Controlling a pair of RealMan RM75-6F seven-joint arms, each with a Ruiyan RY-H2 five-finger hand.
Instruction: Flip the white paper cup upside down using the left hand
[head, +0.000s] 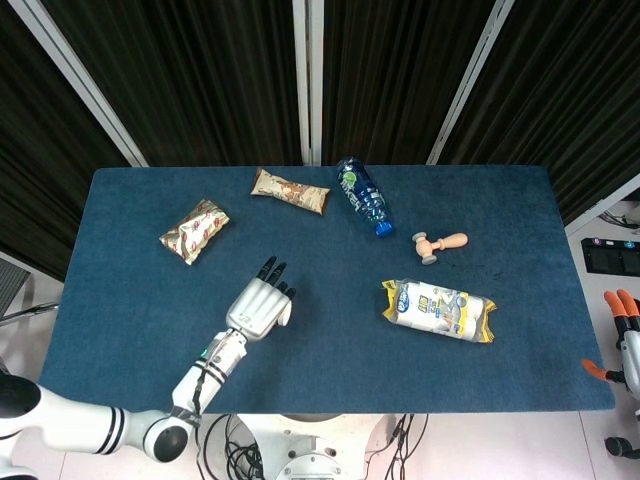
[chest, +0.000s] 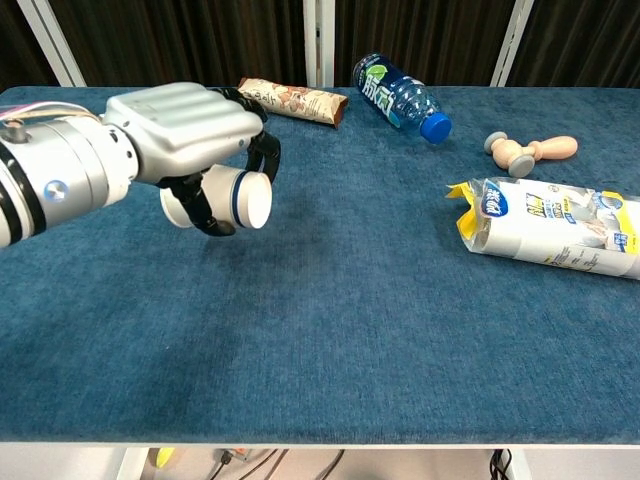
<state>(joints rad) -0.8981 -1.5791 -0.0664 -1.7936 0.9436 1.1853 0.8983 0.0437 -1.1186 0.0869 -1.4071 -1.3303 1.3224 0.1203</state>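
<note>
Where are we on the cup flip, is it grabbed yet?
Grabbed, yes: the left robot hand grips the white paper cup from above, and the cup looks lifted off the blue table. In hand: the cup lies sideways, its closed base facing right. Left: turn it mouth-down, set it on the table, release.

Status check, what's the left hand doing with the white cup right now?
Left hand grips white paper cup, cup on its side, off the table. Right hand not in view. Nothing near the cup in the way.
</note>
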